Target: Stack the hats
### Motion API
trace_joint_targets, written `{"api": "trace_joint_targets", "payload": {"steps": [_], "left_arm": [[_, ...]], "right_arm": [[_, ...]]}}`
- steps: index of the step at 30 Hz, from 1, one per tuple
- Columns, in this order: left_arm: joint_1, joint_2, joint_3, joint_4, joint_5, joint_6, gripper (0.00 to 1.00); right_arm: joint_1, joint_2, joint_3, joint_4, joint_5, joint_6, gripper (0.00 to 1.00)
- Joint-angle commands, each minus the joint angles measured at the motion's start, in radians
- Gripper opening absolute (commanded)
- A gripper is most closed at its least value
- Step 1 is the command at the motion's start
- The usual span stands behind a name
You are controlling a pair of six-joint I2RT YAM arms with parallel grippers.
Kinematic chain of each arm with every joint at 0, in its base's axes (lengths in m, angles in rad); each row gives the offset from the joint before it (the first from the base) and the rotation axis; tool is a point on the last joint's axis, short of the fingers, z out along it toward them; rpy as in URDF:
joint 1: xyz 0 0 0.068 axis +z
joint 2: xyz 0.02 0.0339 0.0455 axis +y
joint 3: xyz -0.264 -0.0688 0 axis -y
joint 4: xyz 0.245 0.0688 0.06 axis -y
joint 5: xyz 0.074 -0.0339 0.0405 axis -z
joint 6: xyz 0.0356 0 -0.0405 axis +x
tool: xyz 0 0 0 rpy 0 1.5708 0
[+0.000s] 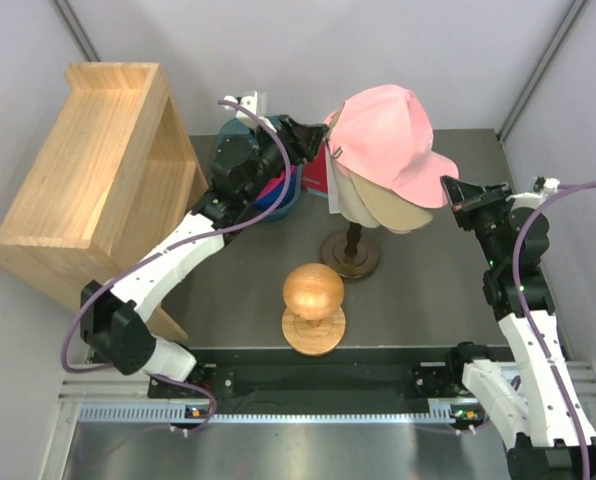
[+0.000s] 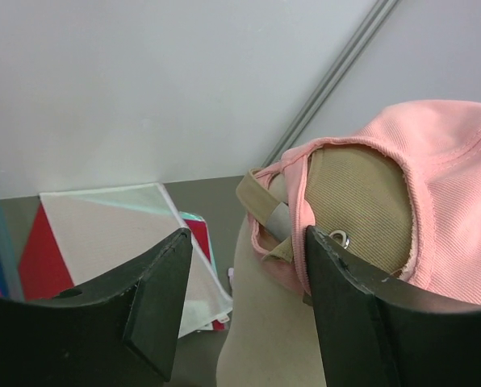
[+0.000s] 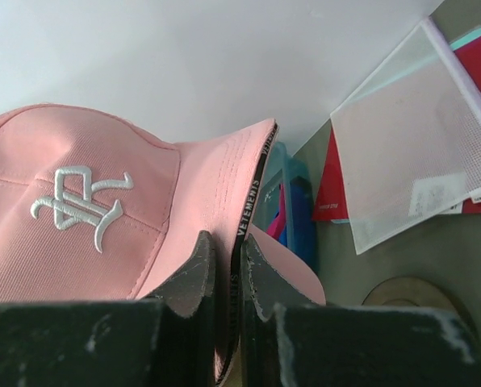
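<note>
Right gripper [image 3: 227, 251] is clamped on the brim of the pink cap [image 3: 87, 169], seated over the tan cap [image 2: 361, 201]. Left gripper [image 2: 248, 242], jaws apart, faces the straps; tug down evenly so the 2 crowns nest.

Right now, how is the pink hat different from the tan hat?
The pink hat sits on top, fully showing; the tan hat is underneath, mostly hidden. The right gripper pinches the pink hat's brim, not the tan hat's. Both are caps on one stand.
</note>
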State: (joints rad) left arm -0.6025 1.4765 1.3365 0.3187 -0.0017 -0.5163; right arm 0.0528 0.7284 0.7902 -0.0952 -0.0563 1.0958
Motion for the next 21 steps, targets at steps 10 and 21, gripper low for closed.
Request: {"api": "trace_joint_targets", "payload": {"steps": [10, 21], "left_arm": [[-0.01, -0.145, -0.223, -0.443, 0.08, 0.119, 0.78], [-0.01, -0.269, -0.238, -0.5, 0.111, 0.124, 0.97]], "right_arm": [[0.042, -0.053, -0.022, -0.328, -0.122, -0.192, 0.15], [0.042, -0.132, -0.022, -0.356, -0.137, -0.163, 0.83]]}}
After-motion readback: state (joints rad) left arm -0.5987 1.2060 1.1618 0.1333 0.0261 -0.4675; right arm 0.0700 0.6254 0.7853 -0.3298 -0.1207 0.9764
